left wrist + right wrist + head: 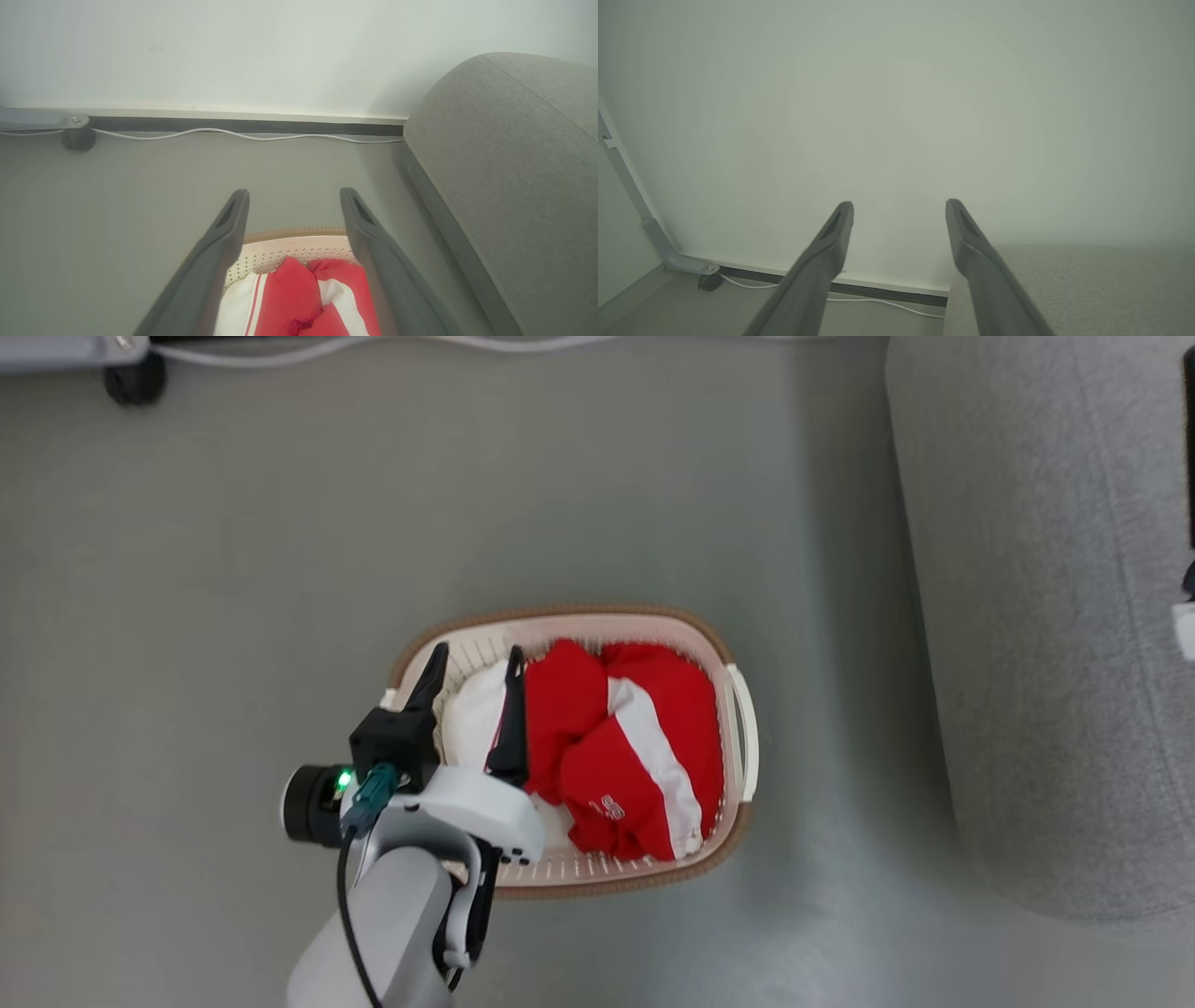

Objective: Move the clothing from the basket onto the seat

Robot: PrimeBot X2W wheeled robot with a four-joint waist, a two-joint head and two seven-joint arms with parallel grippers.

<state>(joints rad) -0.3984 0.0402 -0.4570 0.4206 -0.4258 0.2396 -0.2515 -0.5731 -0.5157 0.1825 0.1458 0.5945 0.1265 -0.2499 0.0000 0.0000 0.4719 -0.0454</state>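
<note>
Where writing is looked for, only a small white print (607, 805) is found on a red fold of the clothing (644, 737), low in the middle of the head view, and it is too small and creased to be read. The clothing is heaped in the basket (569, 616), which is set on the floor (233, 569) just below the centre of that frame. Red folds, a broad white band and a white panel at the heap's left are seen. The seat (1046, 616) is seen down the right side, apart from the basket.

The left gripper (476, 651) is held over the left part of the basket. Its fingers are spread wide, one by the left rim and the other at the edge of the red cloth, and nothing is gripped. A green light (344, 780) is lit on the wrist at the lower left.

The whole basket, its white handle (744, 737) and the print are given by the head view alone. In the left wrist view the parted fingers frame the clothing and the perforated basket side at bottom centre, and thin red stripes on the white panel are shown more plainly. A pale wall (280, 46), a dark skirting (243, 125) and the seat's rounded side at the right are added there, with a white cable (243, 135) and a castor (78, 138) at the upper left.

In the right wrist view the right gripper (899, 205) is seen wide open and empty against the wall, with the seat's top at the lower right and a grey frame leg (644, 219) at the left edge.
</note>
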